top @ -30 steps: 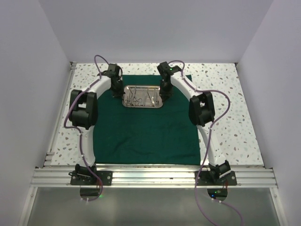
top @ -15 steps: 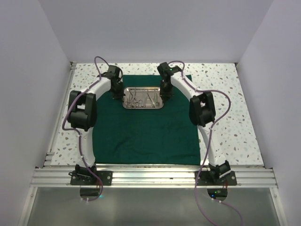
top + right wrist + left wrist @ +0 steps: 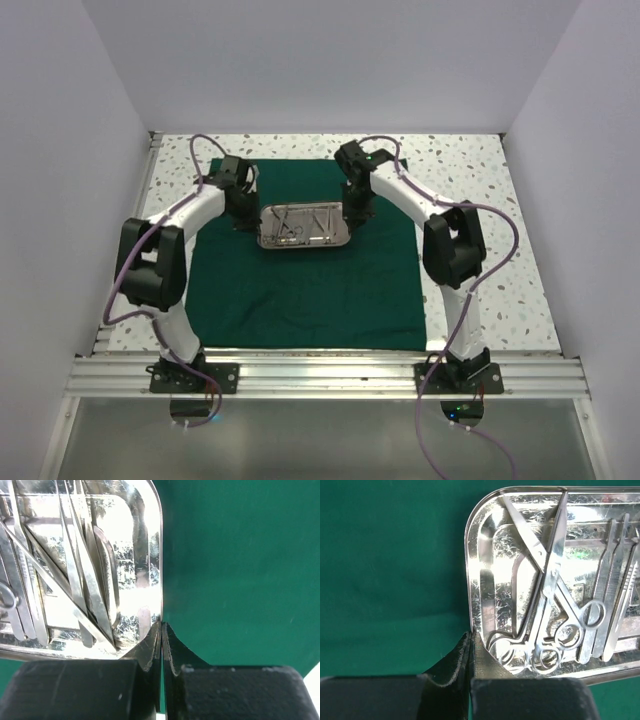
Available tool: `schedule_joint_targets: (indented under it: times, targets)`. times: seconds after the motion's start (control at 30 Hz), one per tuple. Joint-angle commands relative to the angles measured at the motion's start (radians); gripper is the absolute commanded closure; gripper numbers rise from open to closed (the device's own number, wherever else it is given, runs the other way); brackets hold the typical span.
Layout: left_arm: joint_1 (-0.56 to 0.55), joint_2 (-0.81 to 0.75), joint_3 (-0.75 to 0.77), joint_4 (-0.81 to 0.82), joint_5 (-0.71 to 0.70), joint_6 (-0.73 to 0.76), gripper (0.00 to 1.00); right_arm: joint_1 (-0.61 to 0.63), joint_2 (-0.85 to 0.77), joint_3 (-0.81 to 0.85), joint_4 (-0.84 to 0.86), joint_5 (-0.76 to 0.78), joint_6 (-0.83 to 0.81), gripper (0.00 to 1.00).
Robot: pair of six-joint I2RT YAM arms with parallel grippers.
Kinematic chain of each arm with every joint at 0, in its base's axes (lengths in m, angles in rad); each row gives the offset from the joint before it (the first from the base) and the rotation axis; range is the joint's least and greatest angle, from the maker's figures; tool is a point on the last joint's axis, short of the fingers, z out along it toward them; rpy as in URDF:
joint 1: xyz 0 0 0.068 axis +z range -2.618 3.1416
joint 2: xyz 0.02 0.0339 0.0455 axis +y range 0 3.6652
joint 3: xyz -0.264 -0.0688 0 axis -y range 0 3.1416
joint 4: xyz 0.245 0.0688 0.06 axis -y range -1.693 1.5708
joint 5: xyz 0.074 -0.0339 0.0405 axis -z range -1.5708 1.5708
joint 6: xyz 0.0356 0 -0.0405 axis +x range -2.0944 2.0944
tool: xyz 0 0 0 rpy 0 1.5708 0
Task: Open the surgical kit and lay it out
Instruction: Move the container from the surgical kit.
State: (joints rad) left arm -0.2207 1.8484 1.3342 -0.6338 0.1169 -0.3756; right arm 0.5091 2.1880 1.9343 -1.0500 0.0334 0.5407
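The dark green cloth [image 3: 300,290] lies spread flat on the table. Just above its far half hangs the steel tray [image 3: 300,245] with several slim silver instruments [image 3: 300,225] inside. My left gripper [image 3: 252,222] is shut on the tray's left rim, and my right gripper [image 3: 354,218] is shut on its right rim. In the left wrist view the gripper [image 3: 471,636] pinches the rim [image 3: 472,555] beside the scissors [image 3: 555,595]. In the right wrist view the gripper [image 3: 161,625] pinches the rim [image 3: 159,555], with flat tweezers [image 3: 75,580] lying inside.
The speckled tabletop [image 3: 500,200] shows around the cloth. White walls close in the left, right and far sides. An aluminium rail [image 3: 320,375] carrying both arm bases runs along the near edge.
Both grippers have lifted the tray and moved it a little toward the near edge, over the cloth. The arms' elbows have swung outward and lower.
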Motion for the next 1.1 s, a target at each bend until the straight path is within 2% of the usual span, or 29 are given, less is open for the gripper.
schedule_joint_targets:
  times: [0.0,0.33,0.6,0.63,0.67,0.7,0.73,0.77,0.83,0.87,1.0,1.03,1.07]
  targets:
    - [0.001,-0.127,-0.093,0.023,-0.022,0.01,1.0,0.017,-0.128,-0.122,0.002,0.039,-0.002,1.0]
    - [-0.055,-0.345,-0.389,0.036,-0.03,-0.042,1.0,0.123,-0.333,-0.556,0.102,0.031,0.067,1.0]
    - [-0.098,-0.523,-0.524,-0.004,-0.049,-0.085,1.0,0.164,-0.461,-0.738,0.13,0.01,0.1,1.0]
    - [-0.103,-0.526,-0.509,-0.012,-0.048,-0.091,1.0,0.166,-0.465,-0.75,0.125,0.011,0.102,0.88]
    - [-0.105,-0.528,-0.501,-0.026,-0.045,-0.095,0.86,0.169,-0.468,-0.755,0.11,0.016,0.102,0.65]
    - [-0.105,-0.526,-0.494,-0.035,-0.046,-0.1,0.77,0.17,-0.481,-0.756,0.101,0.035,0.102,0.3]
    - [-0.105,-0.525,-0.48,-0.055,-0.054,-0.108,0.58,0.169,-0.487,-0.749,0.073,0.049,0.102,0.2]
    - [-0.105,-0.523,-0.475,-0.063,-0.057,-0.111,0.49,0.17,-0.494,-0.741,0.059,0.068,0.097,0.14]
    - [-0.105,-0.529,-0.46,-0.082,-0.065,-0.114,0.38,0.169,-0.513,-0.703,0.035,0.095,0.09,0.13]
    - [-0.105,-0.532,-0.455,-0.101,-0.075,-0.115,0.29,0.169,-0.517,-0.687,0.009,0.102,0.09,0.13]
    - [-0.105,-0.575,-0.422,-0.147,-0.105,-0.103,0.27,0.169,-0.539,-0.606,-0.013,0.111,0.081,0.2]
    - [-0.105,-0.581,-0.405,-0.158,-0.114,-0.095,0.27,0.169,-0.537,-0.577,-0.01,0.102,0.081,0.24]
    - [-0.105,-0.597,-0.399,-0.173,-0.14,-0.089,0.27,0.169,-0.534,-0.563,-0.001,0.099,0.081,0.33]
